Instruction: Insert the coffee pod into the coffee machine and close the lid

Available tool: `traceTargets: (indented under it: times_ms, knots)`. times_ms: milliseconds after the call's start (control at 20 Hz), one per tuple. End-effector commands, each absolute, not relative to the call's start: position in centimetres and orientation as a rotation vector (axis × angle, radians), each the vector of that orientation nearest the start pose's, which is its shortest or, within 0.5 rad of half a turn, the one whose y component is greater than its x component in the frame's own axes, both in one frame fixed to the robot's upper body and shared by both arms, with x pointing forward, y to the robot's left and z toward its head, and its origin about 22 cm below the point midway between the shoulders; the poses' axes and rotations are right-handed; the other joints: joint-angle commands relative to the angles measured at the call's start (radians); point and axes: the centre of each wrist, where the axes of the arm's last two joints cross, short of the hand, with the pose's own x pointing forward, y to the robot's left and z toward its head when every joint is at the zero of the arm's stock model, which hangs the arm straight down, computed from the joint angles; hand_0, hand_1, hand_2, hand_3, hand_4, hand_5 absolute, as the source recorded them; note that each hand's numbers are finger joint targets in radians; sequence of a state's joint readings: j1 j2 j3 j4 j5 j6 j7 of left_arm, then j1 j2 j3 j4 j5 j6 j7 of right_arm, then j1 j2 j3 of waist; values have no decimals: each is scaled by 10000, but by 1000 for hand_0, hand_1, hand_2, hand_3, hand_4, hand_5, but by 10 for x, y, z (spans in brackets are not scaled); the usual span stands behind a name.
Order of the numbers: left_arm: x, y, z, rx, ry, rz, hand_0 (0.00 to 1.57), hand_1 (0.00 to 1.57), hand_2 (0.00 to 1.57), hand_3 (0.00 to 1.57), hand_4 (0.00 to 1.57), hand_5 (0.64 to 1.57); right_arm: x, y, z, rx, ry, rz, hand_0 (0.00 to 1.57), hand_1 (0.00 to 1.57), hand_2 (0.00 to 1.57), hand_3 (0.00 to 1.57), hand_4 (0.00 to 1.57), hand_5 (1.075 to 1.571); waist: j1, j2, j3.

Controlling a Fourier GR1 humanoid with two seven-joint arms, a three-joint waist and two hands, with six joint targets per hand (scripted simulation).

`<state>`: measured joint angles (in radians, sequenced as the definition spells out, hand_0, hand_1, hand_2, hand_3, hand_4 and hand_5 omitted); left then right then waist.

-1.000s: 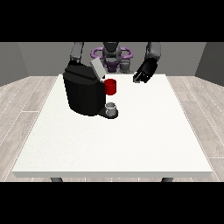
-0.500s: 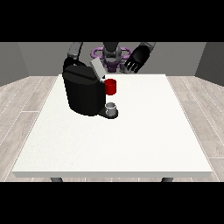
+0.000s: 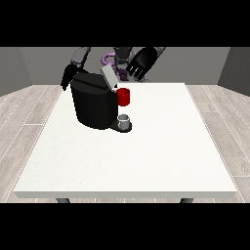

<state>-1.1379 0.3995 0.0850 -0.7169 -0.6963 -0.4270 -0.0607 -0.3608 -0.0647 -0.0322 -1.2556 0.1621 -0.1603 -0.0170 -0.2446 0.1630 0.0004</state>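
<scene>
Black fingers of my hand at the view's right [image 3: 141,62] hang spread and relaxed, pinching nothing, raised above the far table edge just behind the coffee machine [image 3: 93,101]. My other hand, at the view's left [image 3: 68,78], sits low behind the machine's far corner; how its fingers lie I cannot tell. The grey lid [image 3: 108,77] stands tilted up, open. A red thing at the machine [image 3: 123,96] sits at the front, above a small grey thing [image 3: 124,120] on the machine's base, which I cannot tell for the pod. On the white table [image 3: 161,146] no pod plainly shows. Reaching for the red thing looks like the step in hand; next, I judge, the raised hand must come down to it and grip it.
</scene>
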Motion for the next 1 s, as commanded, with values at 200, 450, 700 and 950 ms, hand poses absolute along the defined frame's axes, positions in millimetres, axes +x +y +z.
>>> traceTargets:
  times_ms: [200,450,700,950]
  knots:
    - [458,244,264,6272,-15339,-11139,1239,1239,1290,1248,479,1571,341,-223,46,-2383,-17049,1230,0,0,0,0,0,1571,-365,813,-1]
    - [458,258,283,6353,-15470,-11055,1195,1195,1286,1247,487,1571,336,-189,45,-2333,-17218,1319,0,0,0,0,100,1571,-579,1182,-2]
    - [462,232,271,6163,-15571,-11246,1186,1186,1256,1227,472,1571,350,-201,59,-2479,-17040,1207,0,0,0,0,161,1571,-447,1391,-2]
    - [462,238,263,6084,-15575,-11444,1251,1251,1290,1217,425,1571,349,-215,56,-2784,-17142,884,0,0,0,0,33,1571,-213,1349,-1]
